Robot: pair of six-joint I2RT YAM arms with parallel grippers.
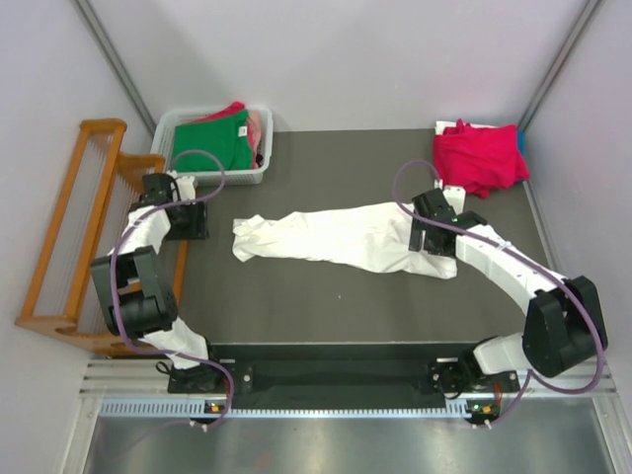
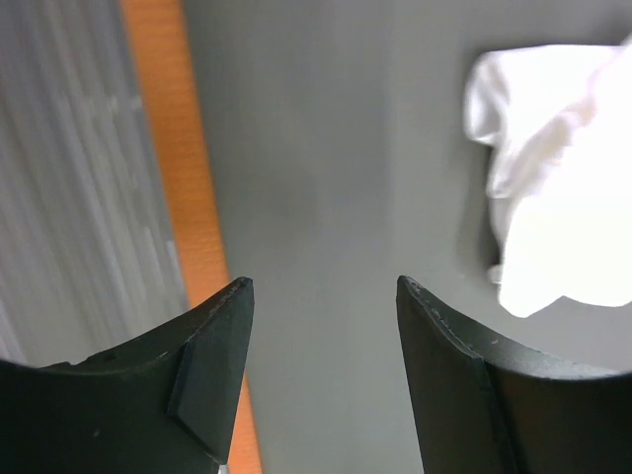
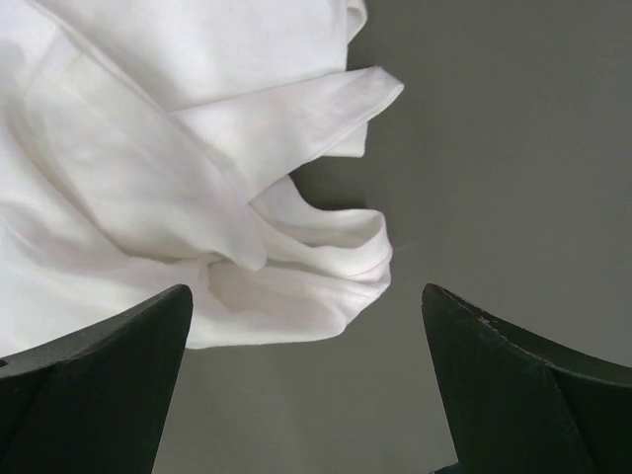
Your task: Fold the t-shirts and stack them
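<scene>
A white t-shirt (image 1: 341, 235) lies stretched out in a long crumpled band across the dark table. My left gripper (image 1: 191, 219) hovers left of its left end, open and empty; in the left wrist view the gripper (image 2: 324, 288) has bare table between its fingers and the white cloth (image 2: 553, 188) off to the right. My right gripper (image 1: 432, 239) is over the shirt's right end, open wide; in the right wrist view the gripper (image 3: 304, 292) stands over the bunched edge of the white shirt (image 3: 168, 178), gripping nothing. A crimson t-shirt pile (image 1: 480, 158) sits at the back right.
A white slatted basket (image 1: 164, 128) at the back left holds a green t-shirt (image 1: 210, 144) and red cloth (image 1: 233, 111). An orange wooden rack (image 1: 74, 227) stands along the left edge, close to my left arm, and shows as an orange rail (image 2: 170, 148).
</scene>
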